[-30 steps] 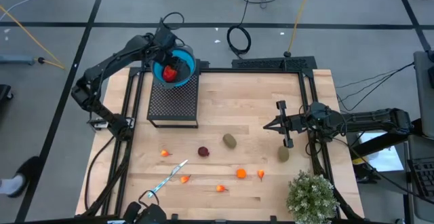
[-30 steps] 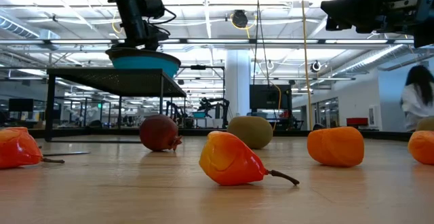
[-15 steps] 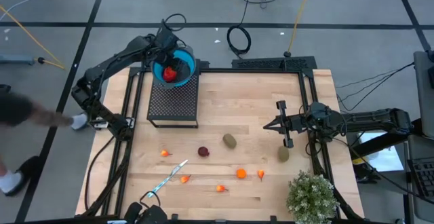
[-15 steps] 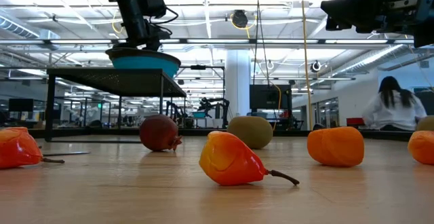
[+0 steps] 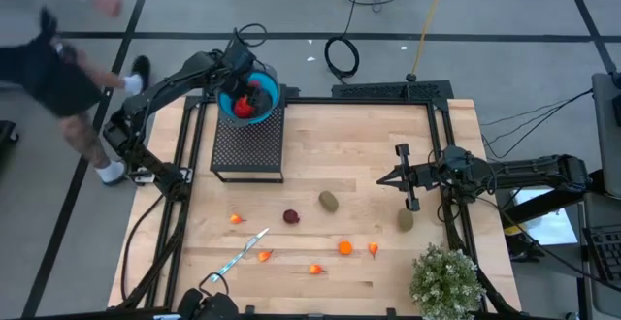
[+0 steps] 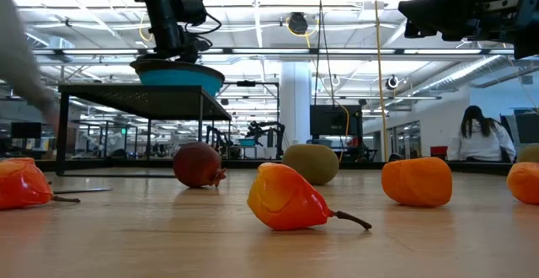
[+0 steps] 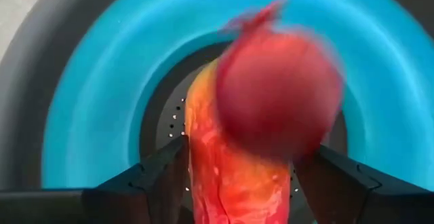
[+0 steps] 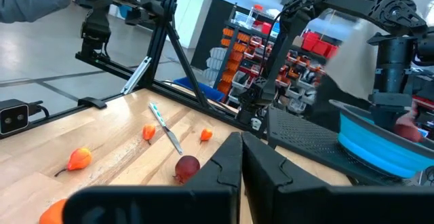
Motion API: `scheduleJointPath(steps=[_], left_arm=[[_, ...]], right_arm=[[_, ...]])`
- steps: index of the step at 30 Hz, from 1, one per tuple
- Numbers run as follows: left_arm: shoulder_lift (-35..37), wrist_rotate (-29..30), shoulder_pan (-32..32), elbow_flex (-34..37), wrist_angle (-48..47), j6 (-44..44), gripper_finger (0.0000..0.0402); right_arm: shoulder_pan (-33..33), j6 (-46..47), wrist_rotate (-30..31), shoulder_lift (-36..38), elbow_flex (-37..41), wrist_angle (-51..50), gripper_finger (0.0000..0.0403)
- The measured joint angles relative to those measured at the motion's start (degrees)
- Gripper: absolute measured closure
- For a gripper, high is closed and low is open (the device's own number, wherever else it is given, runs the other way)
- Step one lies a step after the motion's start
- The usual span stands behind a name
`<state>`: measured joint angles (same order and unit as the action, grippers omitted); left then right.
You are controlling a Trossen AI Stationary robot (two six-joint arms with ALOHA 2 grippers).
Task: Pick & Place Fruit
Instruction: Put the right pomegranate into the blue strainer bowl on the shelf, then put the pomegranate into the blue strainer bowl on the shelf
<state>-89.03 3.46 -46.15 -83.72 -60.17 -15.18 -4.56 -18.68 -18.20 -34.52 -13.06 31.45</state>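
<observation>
Round dark red toy fruit (image 7: pixel 278 95) motion-blurred in left wrist view — outline unclear; red-orange piece (image 7: pixel 234 176) beneath it cut off at 6 o'clock.

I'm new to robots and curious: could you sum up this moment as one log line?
left gripper: open above blue bowl | dark red round fruit: dropping into bowl | right gripper: shut, waiting above table

A robotics lab: parts shelves (image 8: pixel 237 44), ceiling light strips (image 6: pixel 269 13).
</observation>
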Motion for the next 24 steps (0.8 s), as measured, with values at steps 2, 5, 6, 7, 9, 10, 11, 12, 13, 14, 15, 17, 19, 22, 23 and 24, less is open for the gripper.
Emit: scheduleJointPath(steps=[2, 5, 6, 7, 9, 10, 11, 12, 13, 14, 15, 17, 19, 22, 23, 24], left_arm=[[0.00, 0.00, 0.00, 0.00, 0.19, 0.00, 0.0139], [0.00, 0.00, 0.00, 0.00, 0.23, -0.01, 0.0138], [0.03, 0.00, 0.00, 0.00, 0.27, 0.00, 0.0138], [0.05, 0.00, 0.00, 0.00, 0.27, 0.00, 0.0138], [0.15, 0.00, 0.00, 0.00, 0.29, 0.02, 0.0138], [0.33, 0.00, 0.00, 0.00, 0.29, 0.23, 0.0138], [0.65, 0.02, 0.00, 0.00, 0.33, 0.68, 0.0138], [1.07, 0.02, 0.00, 0.00, 0.45, 1.14, 0.0138], [1.65, 0.01, 0.00, 0.00, 0.74, 1.34, 0.0138], [2.33, 0.02, 0.00, 0.00, 1.10, 1.36, 0.0138], [3.05, 0.02, 0.00, 0.00, 1.69, 1.39, 0.0138], [4.82, 0.02, 0.00, -0.01, 3.60, 1.38, 0.0142], [6.99, 0.02, 0.00, -0.05, 5.39, 1.32, 0.0151], [9.90, 0.03, 0.46, -0.11, 7.25, 1.35, 0.0171], [10.68, 0.02, 0.73, -0.11, 7.44, 1.18, 0.0179], [11.51, 0.07, 1.10, -0.11, 7.44, 1.05, 0.0187]], right_arm=[[0.00, 0.00, 0.01, 0.01, 0.00, 0.01, 0.0402], [0.00, 0.00, 0.00, 0.00, 0.00, 0.01, 0.0402], [0.00, 0.00, 0.01, 0.01, 0.00, 0.01, 0.0402], [0.00, 0.00, 0.01, 0.01, 0.00, 0.01, 0.0402], [0.00, 0.00, 0.00, 0.01, 0.00, 0.01, 0.0402], [0.00, 0.00, 0.00, 0.00, 0.00, 0.01, 0.0402], [0.00, 0.00, 0.02, 0.02, 0.00, 0.01, 0.0402], [0.00, 0.00, 0.00, 0.01, 0.00, 0.01, 0.0402], [0.00, 0.00, 0.01, 0.00, 0.00, 0.01, 0.0402], [0.00, 0.00, 0.00, 0.00, 0.00, 0.01, 0.0402], [0.00, 0.00, 0.00, 0.00, 0.00, 0.01, 0.0402], [0.00, 0.00, 0.02, 0.01, 0.00, 0.01, 0.0402], [0.00, 0.00, 0.02, 0.00, 0.00, 0.01, 0.0402], [0.00, 0.00, 0.02, 0.02, 0.00, 0.01, 0.0402], [0.00, 0.00, 0.02, 0.00, 0.00, 0.01, 0.0402], [0.00, 0.00, 0.02, 0.00, 0.00, 0.01, 0.0402]])
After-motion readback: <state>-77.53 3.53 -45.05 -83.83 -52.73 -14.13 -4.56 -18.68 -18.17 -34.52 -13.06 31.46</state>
